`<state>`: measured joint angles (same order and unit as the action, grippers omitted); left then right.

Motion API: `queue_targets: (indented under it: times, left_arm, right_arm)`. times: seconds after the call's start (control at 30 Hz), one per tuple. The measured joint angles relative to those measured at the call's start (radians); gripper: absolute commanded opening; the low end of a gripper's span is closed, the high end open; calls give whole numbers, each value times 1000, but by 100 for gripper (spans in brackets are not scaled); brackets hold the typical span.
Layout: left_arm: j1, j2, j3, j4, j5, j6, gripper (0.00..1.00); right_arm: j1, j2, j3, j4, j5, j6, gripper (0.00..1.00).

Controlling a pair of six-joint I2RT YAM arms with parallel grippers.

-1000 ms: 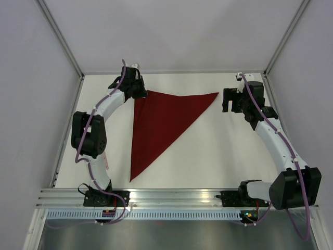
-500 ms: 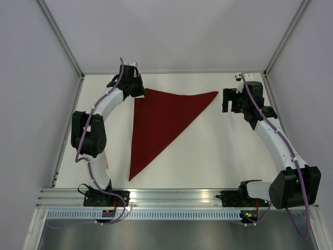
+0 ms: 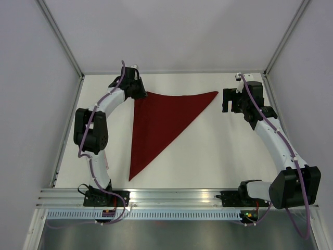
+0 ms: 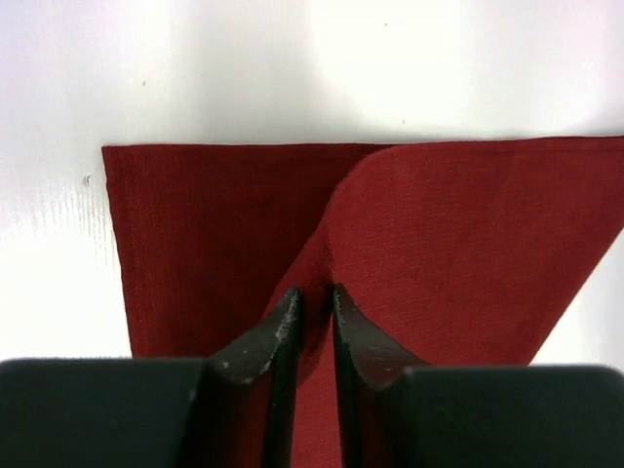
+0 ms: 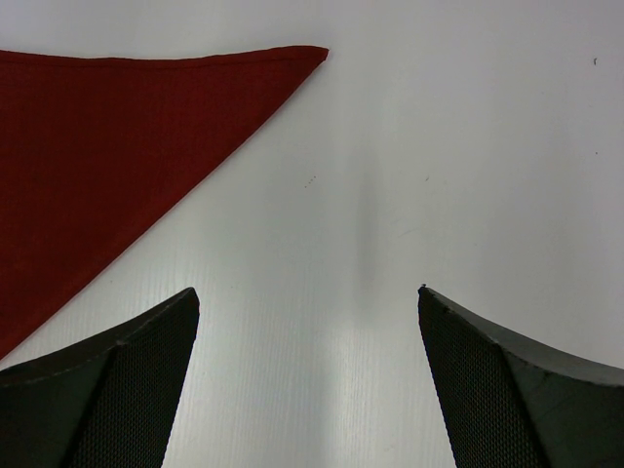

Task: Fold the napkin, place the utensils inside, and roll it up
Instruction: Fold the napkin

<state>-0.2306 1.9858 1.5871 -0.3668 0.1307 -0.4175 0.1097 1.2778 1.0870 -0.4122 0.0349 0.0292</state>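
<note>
The flat white surface (image 3: 208, 156) carries one thing of the task, a plain dark red soft cloth napkin (image 3: 156, 120), which lies folded into a big triangle in the far left half, between the two arms. Its longest edge runs on a slant from a sharp tip at the far right down to a sharp tip near the left arm's base, and its square corner sits far left. That corner is where the coming move turns, by my reading: the left tool (image 3: 140, 91) is right on it, while the right tool (image 3: 227, 100) hangs just beyond the far right tip, apart from the cloth, so the left arm is nearer by far. The right tool's jaws are spread wide over bare surface with nothing between them, the napkin's tip at the top middle in its wrist view. The left tool's jaws stand narrow, only a slit apart, with a raised fold of cloth running into the slit; I cannot tell whether they grip it or have let go. There the upper layer lies short of the lower one, baring a strip of it. No utensils show in any view
</note>
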Motion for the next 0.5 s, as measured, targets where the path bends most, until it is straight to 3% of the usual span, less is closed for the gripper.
queue_targets:
  times: [0.07,0.17,0.2,0.23,0.5]
  left_arm:
    - [0,13,0,0,-5,5,33]
    - [0,28,1,0,-26,13,55]
    - [0,32,2,1,-34,16,66]
    - [0,34,2,1,-44,17,69]
    - [6,25,-18,6,-172,14,74]
  right_arm:
    - [1,0,0,0,0,0,98]
    - [2,0,0,0,0,0,98]
    - [3,0,0,0,0,0,98]
    - [5,0,0,0,0,0,98]
    - [5,0,0,0,-2,0,98]
